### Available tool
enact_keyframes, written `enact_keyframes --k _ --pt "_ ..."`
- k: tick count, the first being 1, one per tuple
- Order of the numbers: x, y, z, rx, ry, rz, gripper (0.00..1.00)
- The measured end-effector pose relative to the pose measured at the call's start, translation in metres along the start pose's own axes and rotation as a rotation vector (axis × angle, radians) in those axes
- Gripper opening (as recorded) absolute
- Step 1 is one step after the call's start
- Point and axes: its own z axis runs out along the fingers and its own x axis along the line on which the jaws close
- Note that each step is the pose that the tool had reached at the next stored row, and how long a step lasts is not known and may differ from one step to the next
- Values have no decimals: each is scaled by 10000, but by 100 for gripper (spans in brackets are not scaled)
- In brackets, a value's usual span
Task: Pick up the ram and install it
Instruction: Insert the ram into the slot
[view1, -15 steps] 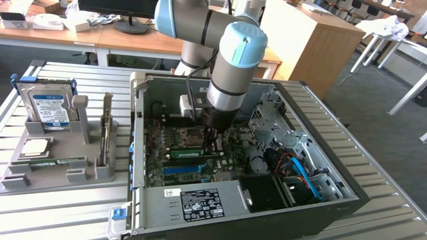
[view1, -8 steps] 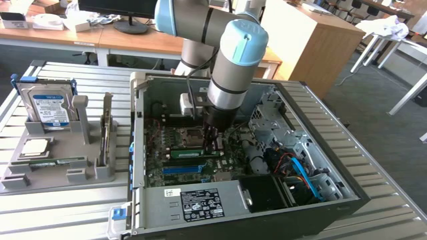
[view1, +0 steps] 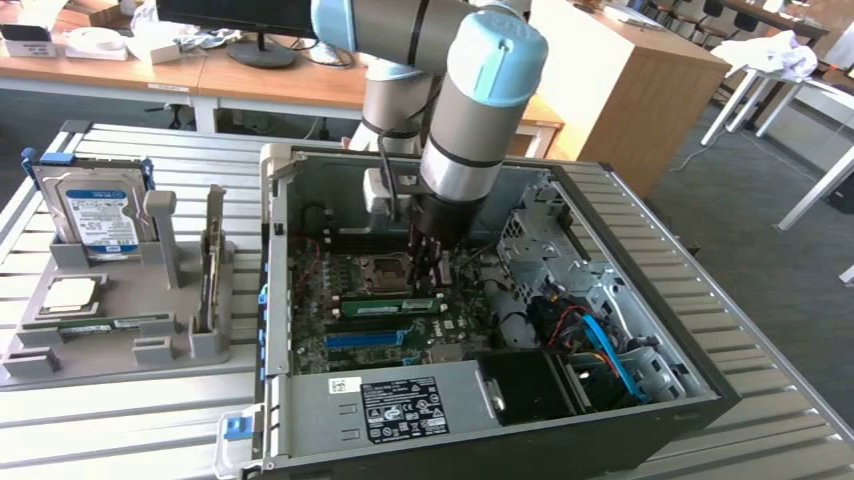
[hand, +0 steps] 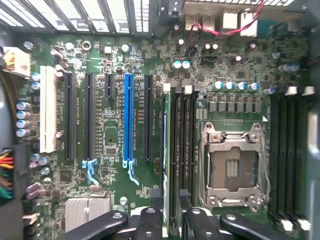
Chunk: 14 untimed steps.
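Slatted metal worktop (view1: 120, 430) carries one open, boxy computer case (view1: 601, 437). At nine o'clock of it in the exterior view sits one grey moulded tray (view1: 94, 355). One arm (view1: 487, 110) reaches steeply down into the case. The ram (hand: 167, 150), one thin green stick, stands edge-up in a motherboard slot between the two black fingers of the claw (hand: 171, 216), which are spread apart and gripping nothing.
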Motion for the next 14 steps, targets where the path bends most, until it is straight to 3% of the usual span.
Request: enact_keyframes --k 14 --pt "-30 -6 -436 -1 3 -1 26"
